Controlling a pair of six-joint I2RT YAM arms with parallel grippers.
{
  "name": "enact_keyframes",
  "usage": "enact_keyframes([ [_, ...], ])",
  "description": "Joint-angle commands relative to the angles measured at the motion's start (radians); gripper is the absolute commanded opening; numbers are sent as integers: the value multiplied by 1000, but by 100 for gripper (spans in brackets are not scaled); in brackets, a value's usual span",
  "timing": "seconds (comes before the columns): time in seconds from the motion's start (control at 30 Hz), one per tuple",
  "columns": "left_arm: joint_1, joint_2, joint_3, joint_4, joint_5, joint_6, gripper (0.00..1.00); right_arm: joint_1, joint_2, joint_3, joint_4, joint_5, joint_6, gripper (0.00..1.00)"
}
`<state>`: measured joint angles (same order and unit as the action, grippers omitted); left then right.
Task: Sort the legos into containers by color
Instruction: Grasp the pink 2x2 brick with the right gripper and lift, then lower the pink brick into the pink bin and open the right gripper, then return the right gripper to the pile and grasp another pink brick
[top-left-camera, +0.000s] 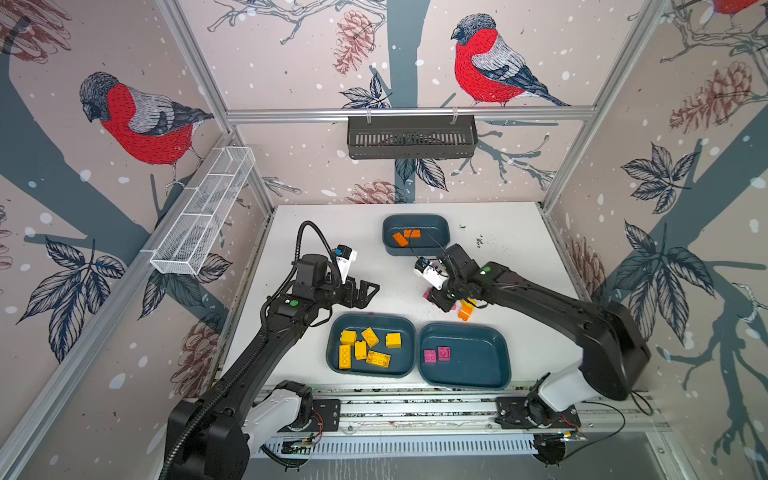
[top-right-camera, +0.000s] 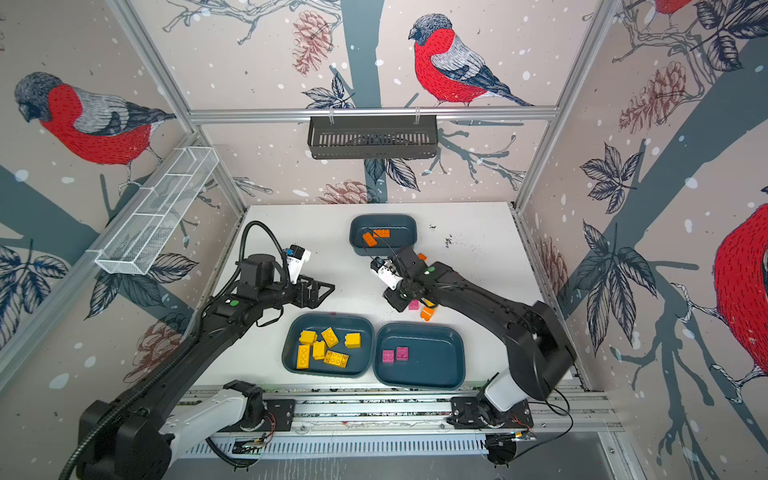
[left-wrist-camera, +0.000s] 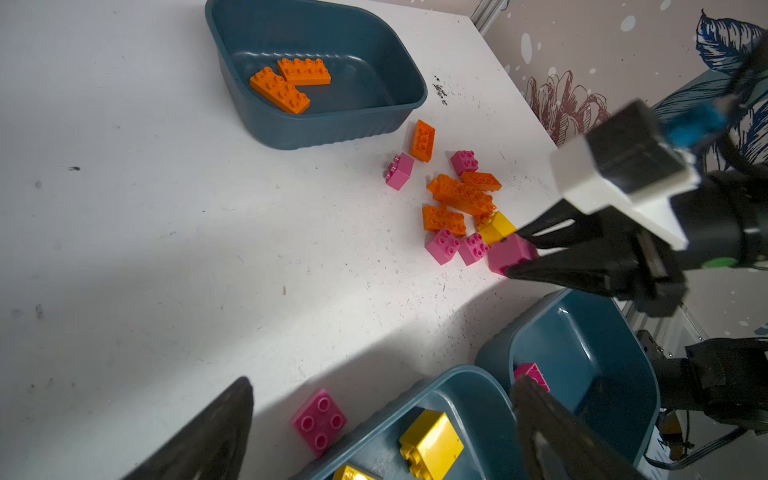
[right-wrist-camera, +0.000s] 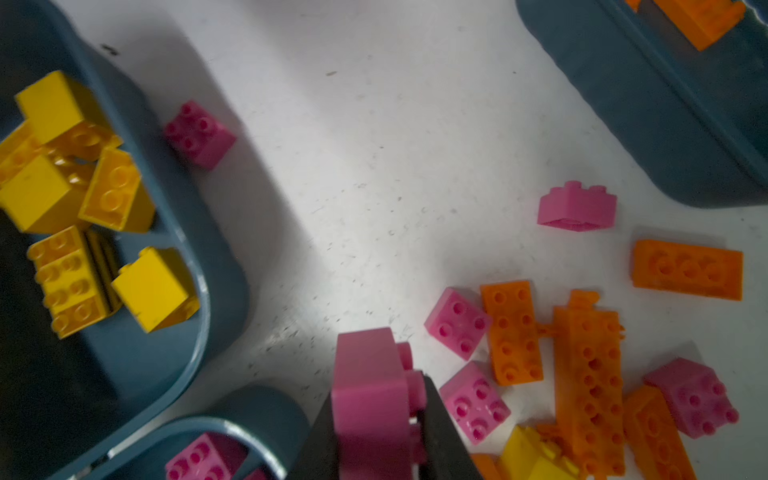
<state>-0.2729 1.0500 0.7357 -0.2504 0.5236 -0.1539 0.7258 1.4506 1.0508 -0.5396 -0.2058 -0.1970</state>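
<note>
My right gripper (right-wrist-camera: 376, 419) is shut on a pink lego (right-wrist-camera: 370, 386), held well above the table at the edge of a loose pile of orange, pink and yellow legos (left-wrist-camera: 457, 199). In both top views it hangs over that pile (top-left-camera: 465, 311). My left gripper (top-left-camera: 368, 291) hovers open and empty, left of the pile. The far container (top-left-camera: 440, 224) holds two orange legos. A near container (top-left-camera: 336, 332) holds several yellow ones, and the container beside it (top-left-camera: 478, 361) holds two pink ones. One pink lego (left-wrist-camera: 319, 420) lies on the table against the yellow container.
A black slotted basket (top-left-camera: 411, 137) hangs on the back wall and a white wire mesh basket (top-left-camera: 203, 212) on the left wall. The arms' mounting rail (top-left-camera: 415, 409) runs along the table's front edge. Walls close the table on three sides.
</note>
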Motion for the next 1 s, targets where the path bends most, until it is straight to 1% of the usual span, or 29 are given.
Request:
enact_keyframes([
  [0.0,1,5,7,52,26,1,96,18,-122,-81,-89,-156,-158,21],
  [0.07,1,8,10,56,28,0,96,34,-176,-139,-114,-180,-192,21],
  [0.17,1,17,13,60,32,2,96,62,-205,-200,-131,-189,-237,21],
  [0.2,1,20,15,60,35,3,96,72,-220,-213,-111,-178,-229,21],
  [0.27,1,27,19,65,36,8,96,88,-203,-215,-94,-150,-237,22],
  [0.4,1,30,25,69,38,11,96,120,-139,-210,-73,-126,-251,40],
  [0.43,0,29,24,66,37,11,96,121,-138,-205,-64,-132,-244,46],
  [0.47,1,28,25,62,37,11,96,116,-143,-196,-55,-142,-236,53],
  [0.5,1,27,25,58,38,12,96,108,-149,-187,-52,-151,-233,57],
  [0.57,1,21,25,55,37,13,96,70,-173,-169,-47,-180,-219,64],
  [0.6,1,18,24,54,36,14,96,47,-183,-160,-40,-190,-211,65],
  [0.7,1,15,21,54,32,13,96,-43,-193,-145,26,-175,-138,66],
  [0.77,1,16,20,59,34,10,96,-95,-171,-134,98,-126,-48,66],
  [0.83,1,16,23,62,31,8,96,-121,-107,-90,101,-105,-1,66],
  [0.87,1,16,25,60,30,10,96,-128,-60,-58,89,-73,36,66],
  [0.97,1,13,27,56,26,13,96,-140,67,19,25,-53,104,65],
])
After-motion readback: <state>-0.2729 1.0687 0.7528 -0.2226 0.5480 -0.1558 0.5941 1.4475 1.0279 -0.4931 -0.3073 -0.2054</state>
